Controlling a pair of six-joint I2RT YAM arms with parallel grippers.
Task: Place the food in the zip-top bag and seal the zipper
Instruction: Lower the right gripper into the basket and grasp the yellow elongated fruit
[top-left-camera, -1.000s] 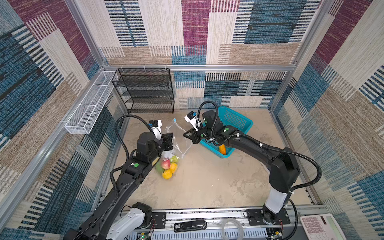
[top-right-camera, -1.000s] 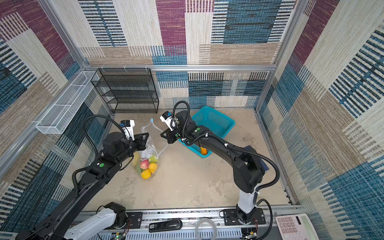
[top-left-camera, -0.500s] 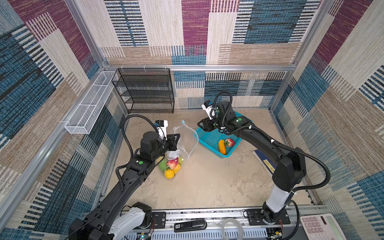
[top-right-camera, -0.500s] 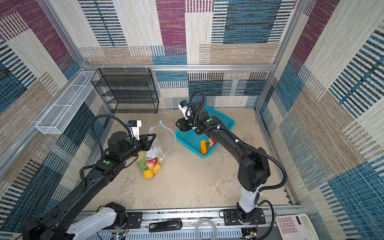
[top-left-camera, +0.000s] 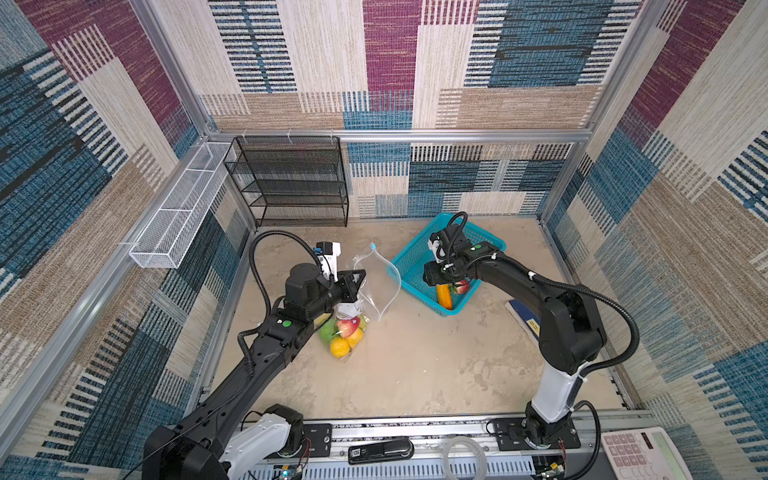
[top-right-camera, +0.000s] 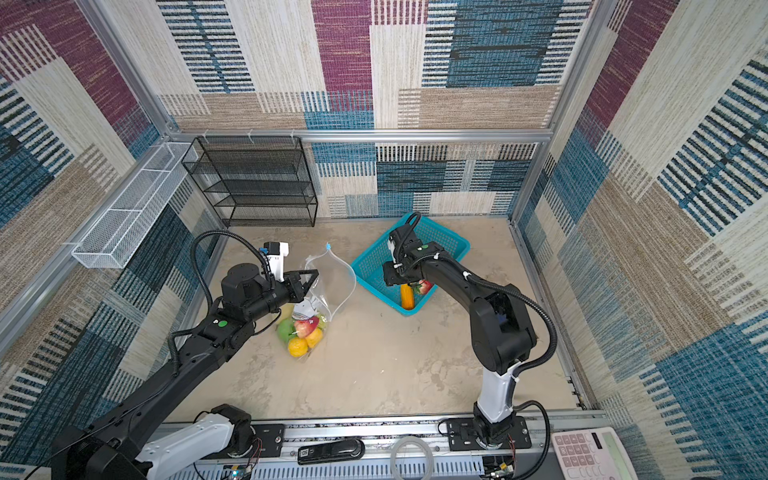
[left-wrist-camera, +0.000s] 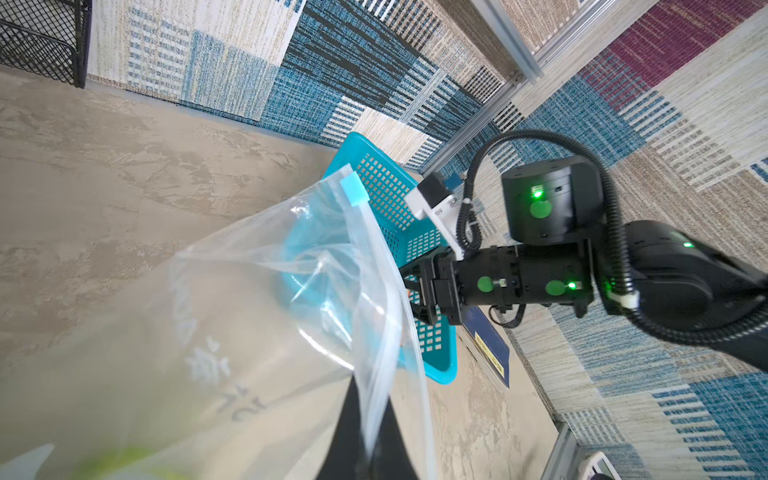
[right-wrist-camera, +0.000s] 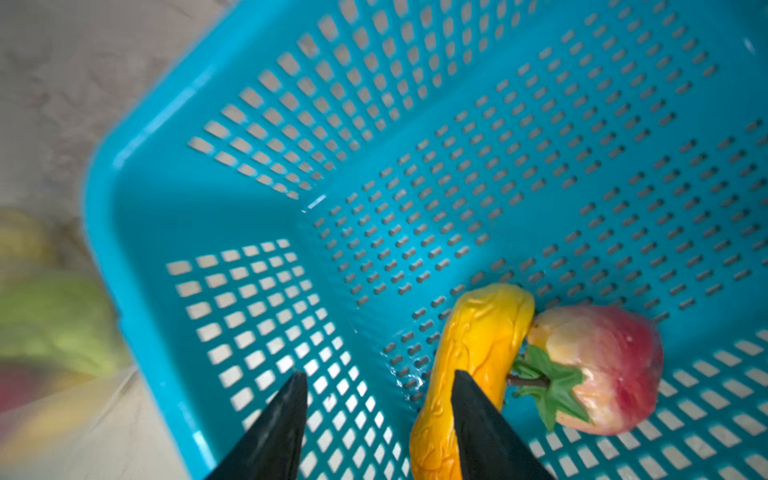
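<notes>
The left fingers (left-wrist-camera: 347, 428) are pinched shut on the zipper (left-wrist-camera: 384, 266) rim of the zip-top bag (top-left-camera: 376, 286), holding it up over the surface (top-left-camera: 415, 374) left of the middle. The rim bows into an open loop facing right, with the light-blue slider (top-left-camera: 375, 246) at its far end. Green, red, yellow and orange pieces of food (top-left-camera: 343, 334) are bunched in the bag's bottom, which rests on the surface. The right fingers (right-wrist-camera: 274, 424) stand apart with nothing between them, low over the near left part of the turquoise basket (top-left-camera: 411, 245), just right of the bag. One fingertip shows in front of a long orange piece (right-wrist-camera: 478, 332). That piece touches a red piece (right-wrist-camera: 602, 365) with a green leaf, and both lie at the basket's near corner. In both top views the bag's rim overlaps the basket's left corner; I cannot tell whether they touch. Bare surface spreads wide on the near side of bag and basket, between the arms. A black wire rack (top-left-camera: 291, 183) stands at the far wall, well apart from the bag. A flat dark-blue thing (top-left-camera: 525, 322) lies under the right arm, near the basket's near corner.
</notes>
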